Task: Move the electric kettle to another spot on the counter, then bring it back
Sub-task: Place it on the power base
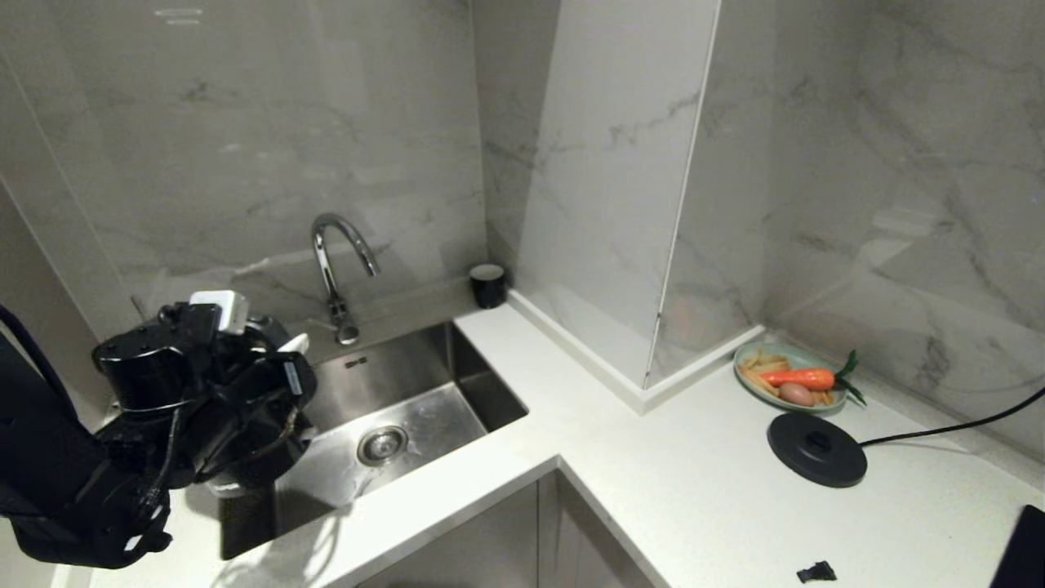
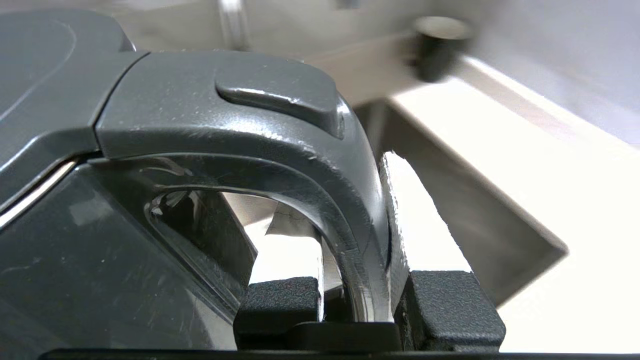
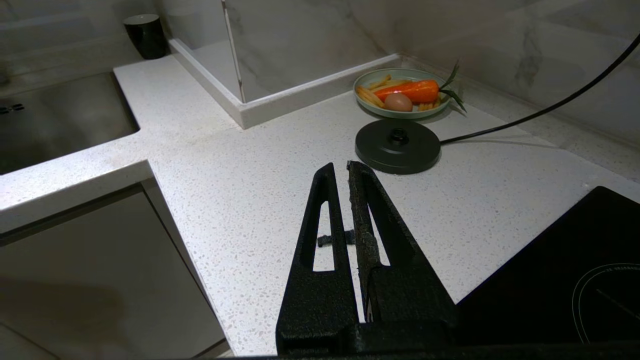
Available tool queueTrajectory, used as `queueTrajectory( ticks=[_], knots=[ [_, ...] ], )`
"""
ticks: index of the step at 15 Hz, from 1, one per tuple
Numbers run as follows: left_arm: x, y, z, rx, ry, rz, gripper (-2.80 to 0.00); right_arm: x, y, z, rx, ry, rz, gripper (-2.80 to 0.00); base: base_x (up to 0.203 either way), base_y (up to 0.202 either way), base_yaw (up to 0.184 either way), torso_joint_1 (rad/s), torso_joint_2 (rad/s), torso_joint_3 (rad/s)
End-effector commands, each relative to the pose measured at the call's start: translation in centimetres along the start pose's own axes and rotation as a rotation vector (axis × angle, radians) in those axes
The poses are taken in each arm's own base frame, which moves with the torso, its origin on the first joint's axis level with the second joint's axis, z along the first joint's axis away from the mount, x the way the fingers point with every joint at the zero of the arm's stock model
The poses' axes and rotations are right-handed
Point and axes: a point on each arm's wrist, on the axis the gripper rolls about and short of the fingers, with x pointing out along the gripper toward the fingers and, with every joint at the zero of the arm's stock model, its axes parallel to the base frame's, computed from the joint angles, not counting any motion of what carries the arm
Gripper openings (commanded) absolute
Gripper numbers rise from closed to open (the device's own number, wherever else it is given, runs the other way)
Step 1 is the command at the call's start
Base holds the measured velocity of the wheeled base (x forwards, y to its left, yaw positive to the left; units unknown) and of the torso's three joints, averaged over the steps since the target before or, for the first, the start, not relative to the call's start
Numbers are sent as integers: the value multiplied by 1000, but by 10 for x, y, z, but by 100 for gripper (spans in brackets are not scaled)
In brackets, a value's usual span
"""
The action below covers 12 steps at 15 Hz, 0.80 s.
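Note:
The electric kettle [image 1: 151,371], glossy black with a flat lid, is at the far left, beside the sink's left end. My left gripper [image 1: 241,392] is shut on its loop handle. In the left wrist view the handle [image 2: 320,165] curves down between the two black pads, with the gripper [image 2: 365,305] clamped around it and the kettle body [image 2: 100,250] filling the side. The arm hides the kettle's bottom, so I cannot tell whether it rests on the white speckled counter [image 1: 653,474]. My right gripper [image 3: 340,167] is shut and empty, hovering over the counter [image 3: 225,165], outside the head view.
A steel sink [image 1: 392,400] with a curved faucet [image 1: 335,261] lies right of the kettle. A small black cup [image 1: 488,284] stands in the corner. At the right are a plate of carrot and food [image 1: 788,376], the corded round black base disc [image 1: 816,449] and the black cooktop [image 1: 1024,551].

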Motion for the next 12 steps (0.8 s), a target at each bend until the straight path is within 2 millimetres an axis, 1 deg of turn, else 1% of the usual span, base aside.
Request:
queueTrajectory(
  ticks=[1, 4, 6, 10, 12],
  knots=[
    [-4, -29, 4, 5, -22, -52, -280, 0, 0, 0, 0, 0, 1, -280, 0, 0, 0, 0, 0, 0],
    [1, -67, 3, 12, -34, -102, -280, 0, 0, 0, 0, 0, 0, -280, 0, 0, 0, 0, 0, 0],
    [3, -85, 1, 20, -17, -141, -280, 0, 0, 0, 0, 1, 1, -280, 0, 0, 0, 0, 0, 0],
    [4, -110, 4, 27, -1, -208, -280, 0, 0, 0, 0, 1, 1, -280, 0, 0, 0, 0, 0, 0],
    [4, -123, 5, 31, 3, -212, -280, 0, 0, 0, 0, 1, 1, -280, 0, 0, 0, 0, 0, 0]
  ],
)
